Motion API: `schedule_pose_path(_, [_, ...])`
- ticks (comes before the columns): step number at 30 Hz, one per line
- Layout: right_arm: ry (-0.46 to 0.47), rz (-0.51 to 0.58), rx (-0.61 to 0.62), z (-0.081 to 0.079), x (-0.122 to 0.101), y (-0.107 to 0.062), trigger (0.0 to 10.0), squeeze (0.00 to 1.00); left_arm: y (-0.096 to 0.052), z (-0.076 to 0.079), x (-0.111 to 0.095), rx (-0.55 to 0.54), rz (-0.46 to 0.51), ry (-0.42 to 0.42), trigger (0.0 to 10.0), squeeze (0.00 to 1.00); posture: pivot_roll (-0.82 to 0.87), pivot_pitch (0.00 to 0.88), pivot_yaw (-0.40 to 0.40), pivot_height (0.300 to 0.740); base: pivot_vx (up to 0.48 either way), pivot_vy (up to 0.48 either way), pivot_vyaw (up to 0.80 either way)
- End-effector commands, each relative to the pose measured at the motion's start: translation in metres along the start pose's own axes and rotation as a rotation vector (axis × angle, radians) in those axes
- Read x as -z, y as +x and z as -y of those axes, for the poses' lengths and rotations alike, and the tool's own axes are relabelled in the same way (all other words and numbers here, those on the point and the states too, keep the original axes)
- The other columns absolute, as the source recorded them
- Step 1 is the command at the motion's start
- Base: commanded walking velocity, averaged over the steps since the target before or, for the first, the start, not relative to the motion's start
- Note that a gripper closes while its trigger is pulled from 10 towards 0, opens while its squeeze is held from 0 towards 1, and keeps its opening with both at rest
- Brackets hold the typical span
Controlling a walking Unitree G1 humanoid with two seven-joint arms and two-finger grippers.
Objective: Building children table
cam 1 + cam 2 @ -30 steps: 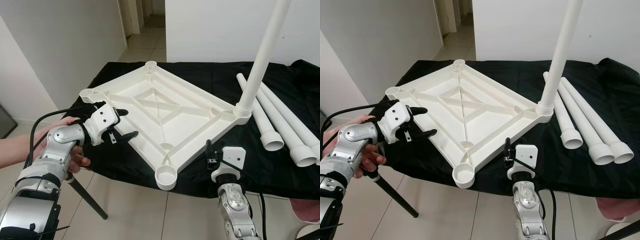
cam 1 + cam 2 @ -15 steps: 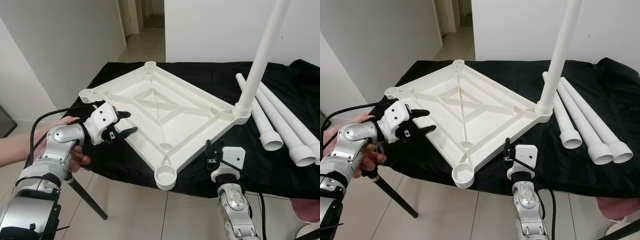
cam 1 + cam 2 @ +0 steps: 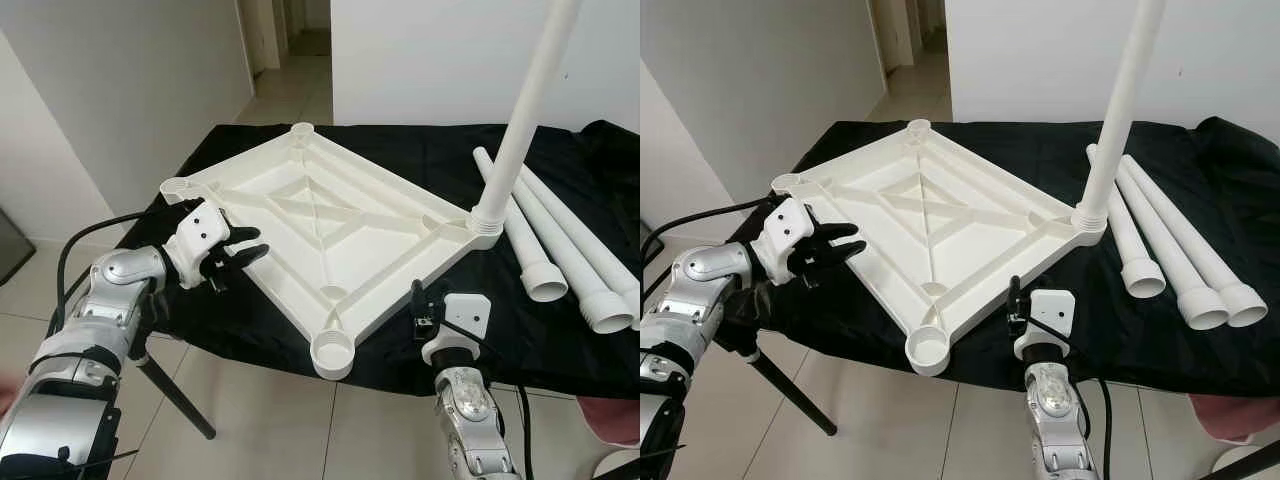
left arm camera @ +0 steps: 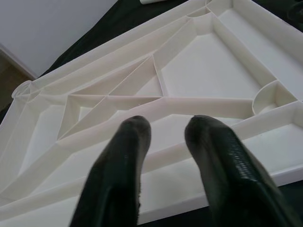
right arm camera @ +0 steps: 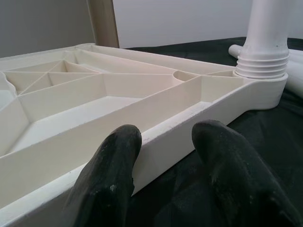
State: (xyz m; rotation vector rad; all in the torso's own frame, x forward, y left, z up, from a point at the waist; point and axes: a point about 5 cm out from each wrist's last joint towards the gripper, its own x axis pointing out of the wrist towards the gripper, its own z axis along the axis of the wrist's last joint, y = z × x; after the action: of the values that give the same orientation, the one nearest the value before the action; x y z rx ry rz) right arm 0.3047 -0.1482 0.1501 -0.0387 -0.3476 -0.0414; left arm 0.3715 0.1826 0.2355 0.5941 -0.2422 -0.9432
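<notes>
Reaching toward upturned tabletop (image 3: pixel 330 225), one leg (image 3: pixel 520 120) fitted.
Left gripper (image 3: pixel 235 255) was held open at its near-left edge; loose legs (image 3: pixel 560 255) lay far right, nearer the open right gripper (image 5: pixel 165 156).

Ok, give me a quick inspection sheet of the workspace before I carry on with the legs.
Surface: black cloth over the work table.
Job's things: white tabletop lying underside up; one leg standing upright in its right corner socket; three loose legs lying side by side on the cloth to the right.
Clutter: nothing seen.
Grippers: left gripper open, over the tabletop's left edge; right gripper open, at the near right edge.
Cables: black cable looping by the left arm.
Surroundings: tiled floor, white walls.
</notes>
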Motion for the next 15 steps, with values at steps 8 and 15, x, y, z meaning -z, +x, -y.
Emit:
schedule_pose_path(8, [0.006,-0.028,-0.015,-0.0017,0.0076,-0.0064,10.0,0.00,0.0021,0.0066,0.0054,0.008,0.011,-0.134,10.0,0.00,0.08,0.144,0.130,0.740,0.000,0.000,0.00])
schedule_pose_path(15, [-0.006,-0.034,-0.018,0.0025,0.0080,-0.0095,10.0,0.00,0.0049,0.0068,0.0010,-0.062,0.068,-0.187,10.0,0.00,0.07,0.150,0.117,0.740,0.000,0.000,0.00])
